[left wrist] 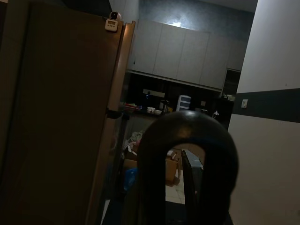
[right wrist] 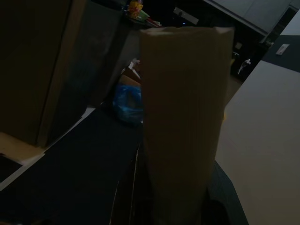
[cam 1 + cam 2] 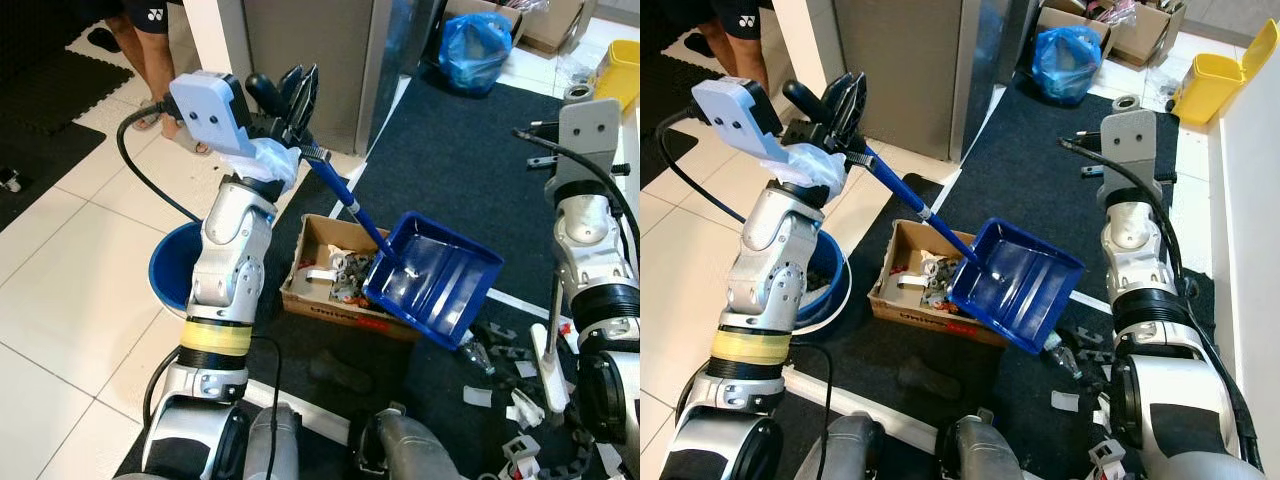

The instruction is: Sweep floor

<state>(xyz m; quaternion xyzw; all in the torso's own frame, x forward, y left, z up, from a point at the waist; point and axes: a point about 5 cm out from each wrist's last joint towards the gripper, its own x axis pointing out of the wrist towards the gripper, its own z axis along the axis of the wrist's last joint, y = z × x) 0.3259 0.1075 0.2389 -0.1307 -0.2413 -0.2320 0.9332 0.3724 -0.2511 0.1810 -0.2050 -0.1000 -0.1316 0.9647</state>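
Note:
My left gripper (image 3: 298, 92) is raised at chest height and shut on the handle of a blue dustpan (image 3: 435, 275). The pan hangs tilted over an open cardboard box (image 3: 312, 238) that holds grey and white scraps (image 3: 345, 270). In the left wrist view the handle's dark end loop (image 1: 187, 123) sits right in front of the camera. My right arm stands upright at the right, its gripper (image 3: 528, 147) up high. A pale broom stick (image 3: 553, 335) runs down beside that arm to the dark mat. It appears as a broad tan bar (image 2: 180, 117) in the right wrist view.
White and grey scraps (image 3: 510, 405) lie scattered on the dark mat (image 3: 450, 150) near my right side. A blue bucket (image 3: 172, 268) stands behind my left arm. Farther off are a blue plastic bag (image 3: 474, 50), a yellow bin (image 3: 1215, 80), and a person's legs (image 3: 150, 55).

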